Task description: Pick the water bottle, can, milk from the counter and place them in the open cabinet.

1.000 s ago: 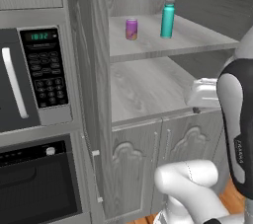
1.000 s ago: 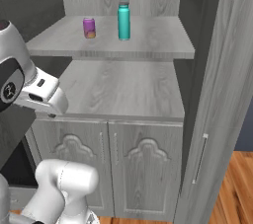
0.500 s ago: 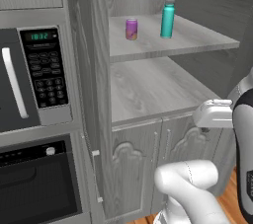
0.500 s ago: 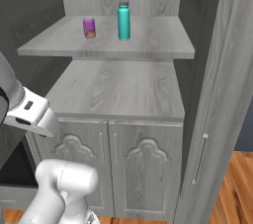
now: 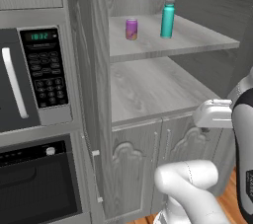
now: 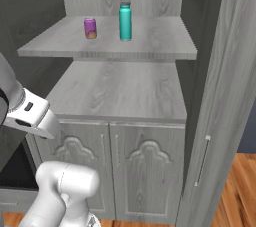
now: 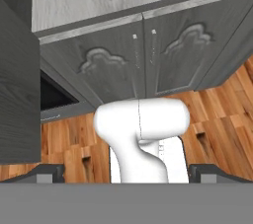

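Note:
The teal water bottle (image 5: 167, 19) (image 6: 125, 20) stands upright on the upper shelf of the open cabinet (image 5: 148, 92) (image 6: 115, 91). The purple can (image 5: 131, 29) (image 6: 90, 28) stands a little to its left on the same shelf. My gripper (image 7: 127, 174) is open, its two dark fingertips (image 7: 49, 173) wide apart with nothing between them. It hangs in front of the cabinet above the level of the lower shelf's front edge and looks down at the low doors and the floor. The milk and the counter are out of view.
A microwave (image 5: 34, 75) and an oven (image 5: 39, 183) stand left of the cabinet. The tall slab door (image 6: 225, 96) stands open on the right. Low arched-panel doors (image 6: 110, 166) close the base, above a wooden floor (image 6: 235, 191).
The hand has drawn back from the cabinet and sunk lower, toward the base. The bottle and can have stayed in place. The jaws remain open.

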